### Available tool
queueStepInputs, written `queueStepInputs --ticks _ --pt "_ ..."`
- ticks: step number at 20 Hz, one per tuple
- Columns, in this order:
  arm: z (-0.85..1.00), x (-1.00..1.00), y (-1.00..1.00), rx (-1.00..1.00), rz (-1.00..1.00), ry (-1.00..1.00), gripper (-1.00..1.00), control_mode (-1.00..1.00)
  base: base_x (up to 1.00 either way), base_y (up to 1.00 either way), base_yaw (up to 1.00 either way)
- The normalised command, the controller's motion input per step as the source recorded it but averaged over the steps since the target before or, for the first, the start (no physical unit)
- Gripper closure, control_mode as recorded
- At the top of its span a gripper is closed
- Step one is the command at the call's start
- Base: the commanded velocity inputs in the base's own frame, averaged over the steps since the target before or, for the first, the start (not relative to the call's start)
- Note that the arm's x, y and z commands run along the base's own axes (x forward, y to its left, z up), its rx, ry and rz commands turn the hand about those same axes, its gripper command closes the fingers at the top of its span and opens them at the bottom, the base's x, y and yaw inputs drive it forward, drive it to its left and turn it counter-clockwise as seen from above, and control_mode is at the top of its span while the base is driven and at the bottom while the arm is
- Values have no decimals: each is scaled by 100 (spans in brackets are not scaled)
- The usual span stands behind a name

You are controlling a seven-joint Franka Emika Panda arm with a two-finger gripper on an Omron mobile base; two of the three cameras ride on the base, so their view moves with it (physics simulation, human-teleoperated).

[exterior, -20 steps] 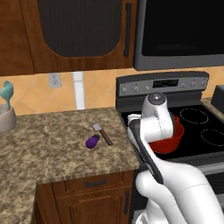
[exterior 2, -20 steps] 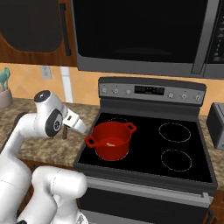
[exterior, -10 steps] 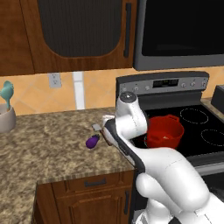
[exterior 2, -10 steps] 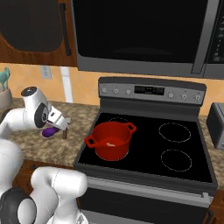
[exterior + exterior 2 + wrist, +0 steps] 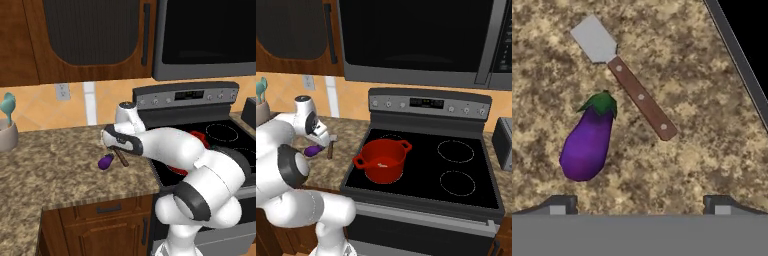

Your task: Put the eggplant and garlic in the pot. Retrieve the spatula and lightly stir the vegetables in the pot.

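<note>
The purple eggplant [image 5: 587, 142] lies on the granite counter, and the spatula [image 5: 637, 95] rests just beside it with its grey blade pointing away. My gripper [image 5: 639, 205] hangs open right above them, with nothing between its fingertips [image 5: 559, 204]. From the base I see the hand [image 5: 116, 142] over the eggplant [image 5: 105, 161] and the spatula [image 5: 121, 158], left of the stove. The red pot [image 5: 382, 160] stands on the front left burner, and a small pale shape inside it looks like the garlic [image 5: 384, 163]. The arm hides most of the pot [image 5: 200, 138] in the left base view.
A beige holder with a teal utensil [image 5: 6, 131] stands far left on the counter. The black stove edge [image 5: 737, 55] runs close to the right of the spatula. A dark appliance [image 5: 503, 142] sits right of the stove. Cabinets and a microwave hang overhead.
The arm has swung left from beside the pot to above the eggplant and spatula on the counter. The jaws stayed open.
</note>
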Motion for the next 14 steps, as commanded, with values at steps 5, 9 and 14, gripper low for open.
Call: queueStepInputs --ticks 5,9,14 --pt "-50 31 35 0 -4 14 -100 -100 0 0 0" --pt "-42 35 27 0 -7 12 -100 -100 0 0 0" --pt "-45 35 13 0 -9 9 -100 -100 0 0 0"
